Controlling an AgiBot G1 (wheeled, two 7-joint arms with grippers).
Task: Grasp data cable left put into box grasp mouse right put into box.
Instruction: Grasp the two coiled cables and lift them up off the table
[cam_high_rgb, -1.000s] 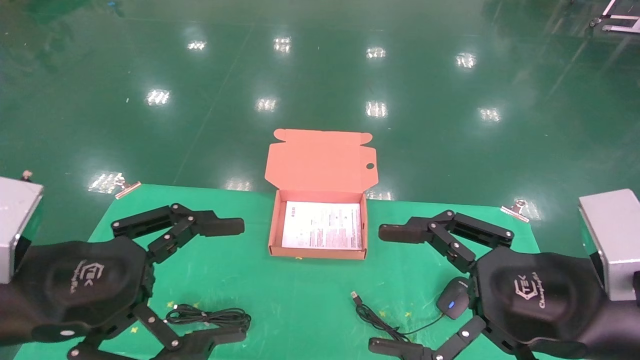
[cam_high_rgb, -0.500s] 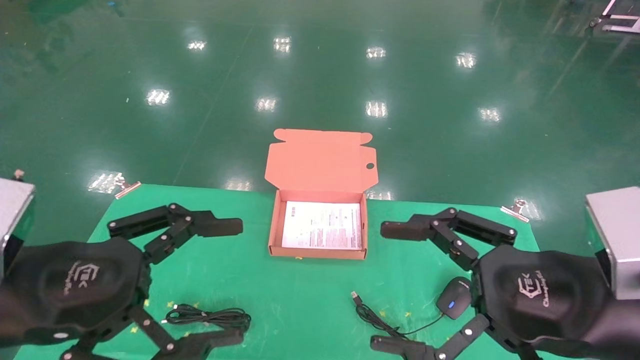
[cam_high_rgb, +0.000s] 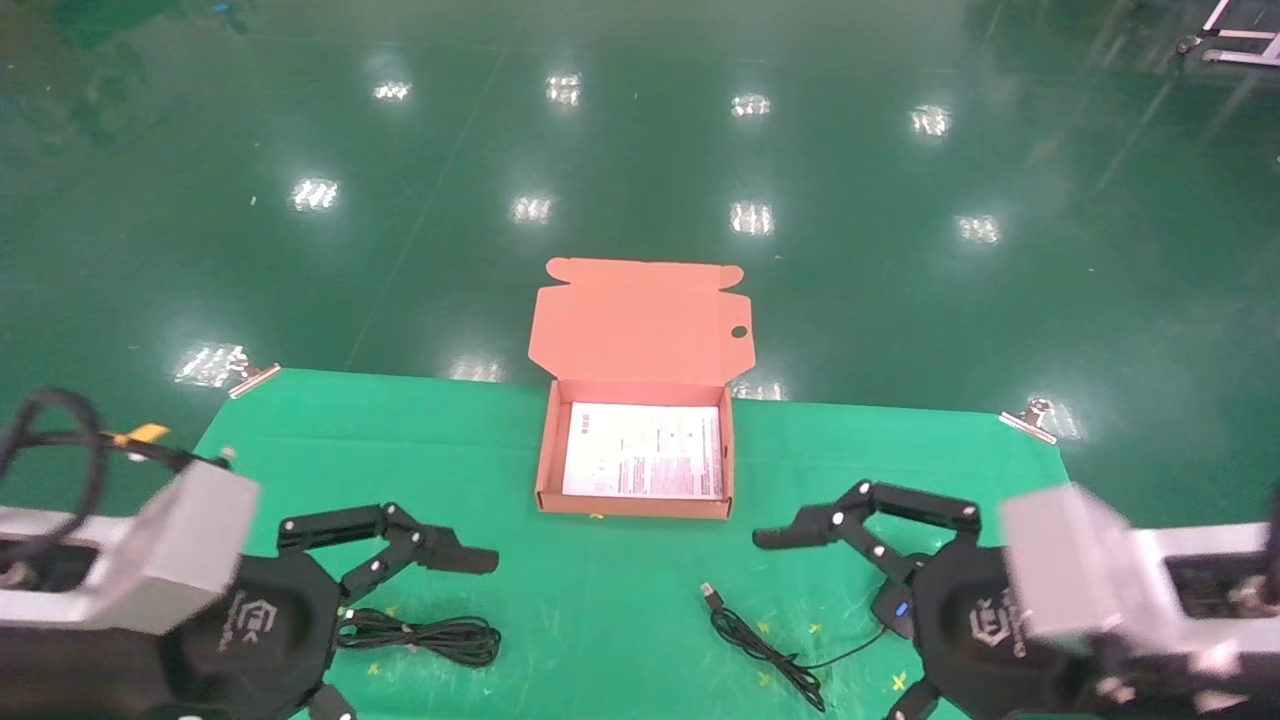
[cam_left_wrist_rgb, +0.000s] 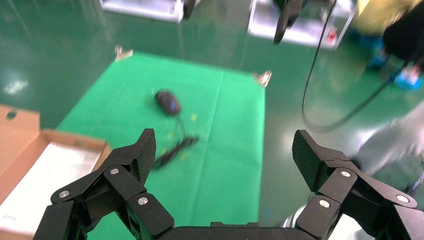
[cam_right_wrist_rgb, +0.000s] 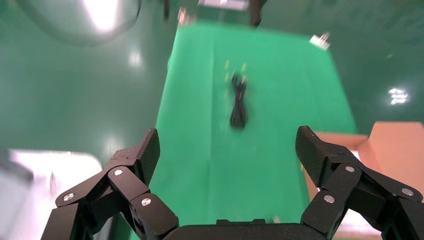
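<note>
The box (cam_high_rgb: 634, 455) sat open at the far middle of the green-covered table (cam_high_rgb: 610, 600), its tabbed lid flap standing up behind it with one round hole near the right corner; a white printed leaflet (cam_high_rgb: 643, 464) lined its floor, and nothing else lay inside. The data cable (cam_high_rgb: 425, 635) lay as a flat looped bundle on the table's near left, well apart from the box; the left pincer (cam_high_rgb: 415, 620) hung high at the near left with its fingers spread wide and released, one fingertip beyond the bundle's left end, the rest of the pincer over that end, gripping nothing. The mouse (cam_high_rgb: 893, 607) rested on the near right of the table, mostly hidden under the right pincer's body, only a dark edge and its blue mark showing; its thin cord (cam_high_rgb: 762, 645) trailed leftward in a loose tangle to a USB plug (cam_high_rgb: 709, 592) lying in front of the box. The right pincer (cam_high_rgb: 830, 620) hovered high over the mouse, fingers parted and holding nothing. In the left wrist view the mouse (cam_left_wrist_rgb: 167, 102) and its cord lay on the cloth past the open fingers (cam_left_wrist_rgb: 142, 152); in the right wrist view the cable bundle (cam_right_wrist_rgb: 239, 102) lay likewise beyond the spread fingers (cam_right_wrist_rgb: 145, 150). Metal clips (cam_high_rgb: 255, 377) pinned the cloth's far corners.
</note>
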